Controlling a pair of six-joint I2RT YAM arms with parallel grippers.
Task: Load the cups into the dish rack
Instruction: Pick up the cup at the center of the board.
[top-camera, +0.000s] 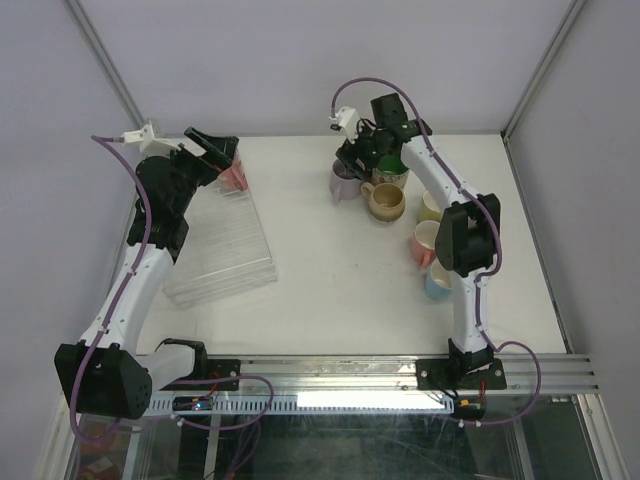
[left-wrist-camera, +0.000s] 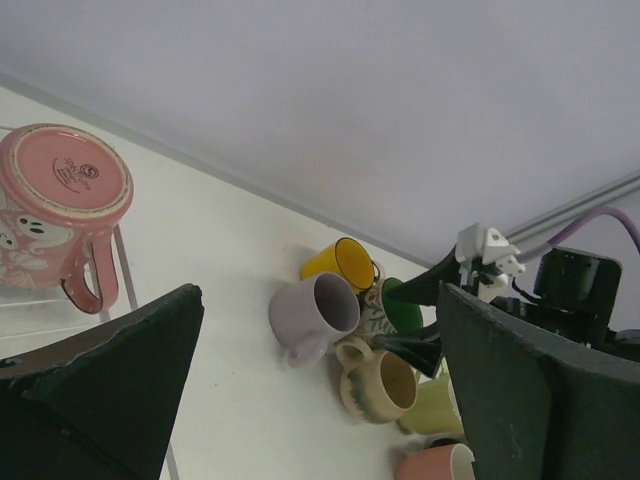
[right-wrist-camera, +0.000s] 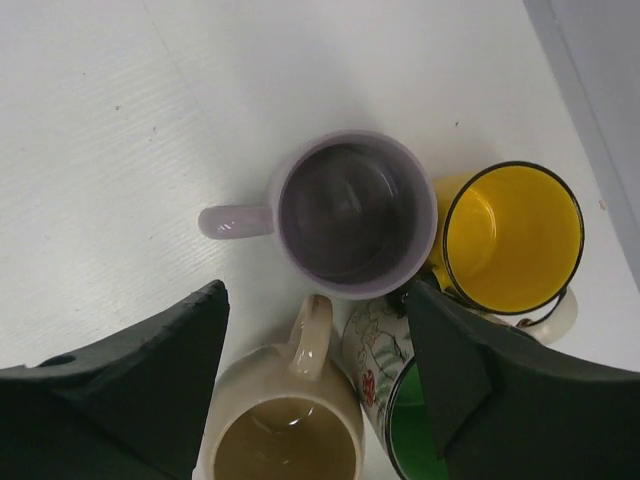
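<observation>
Clearly spread wide, the left fingers (top-camera: 222, 150) hold nothing. Just beside them a glossy pink ceramic mug (left-wrist-camera: 60, 200) with a looped handle sits bottom-up at the far end of the clear ridged plastic dish rack (top-camera: 225, 250). The right fingers (top-camera: 362, 152) are also apart, above a tight cluster on the white surface (right-wrist-camera: 100, 120). A round lilac mug (right-wrist-camera: 355, 210) lies just beyond them, and a yellow black-rimmed mug (right-wrist-camera: 512, 235) beyond their right tip. A beige mug (right-wrist-camera: 285, 440) and a floral green-lined mug (right-wrist-camera: 375, 340) lie between them; whether they touch either is unclear.
</observation>
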